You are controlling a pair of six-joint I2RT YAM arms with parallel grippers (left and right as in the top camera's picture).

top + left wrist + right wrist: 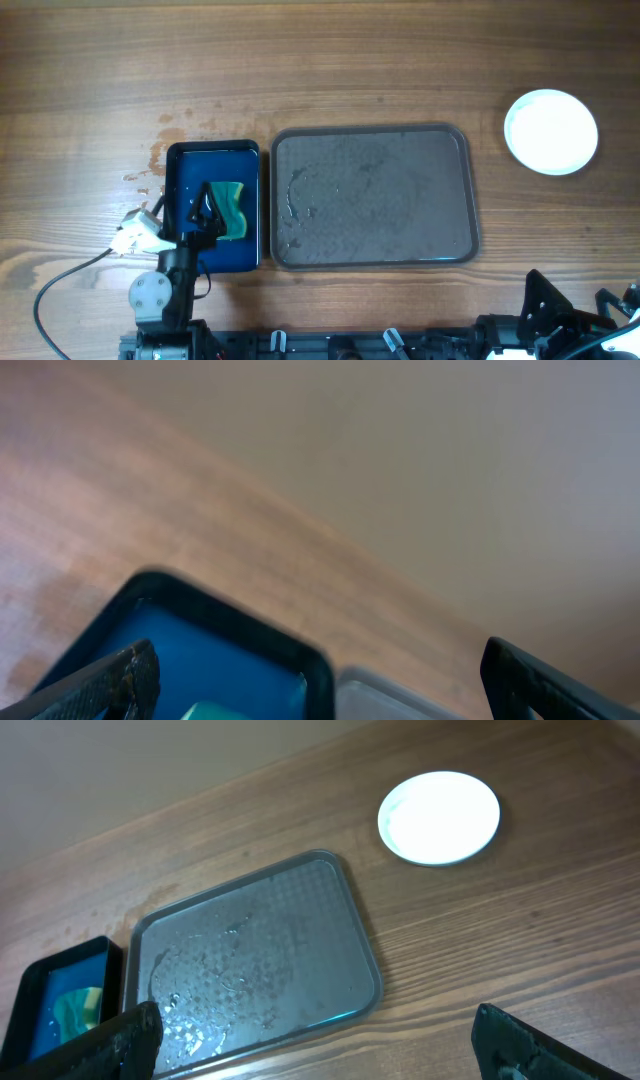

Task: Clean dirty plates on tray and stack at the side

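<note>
the wet tray (372,196) lies mid-worktop (400,60). the white plates (551,131) sit at its 2 o'clock, well apart; i cannot tell how many. left end effector (318,660) hangs spread wide over the sponge (235,205) in the basin (215,165) at 9 o'clock. right end effector (315,1020) gapes, gripping nothing.

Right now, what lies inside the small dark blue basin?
A green-and-yellow sponge, partly covered by the left gripper. The basin floor beneath them is hidden.
</note>
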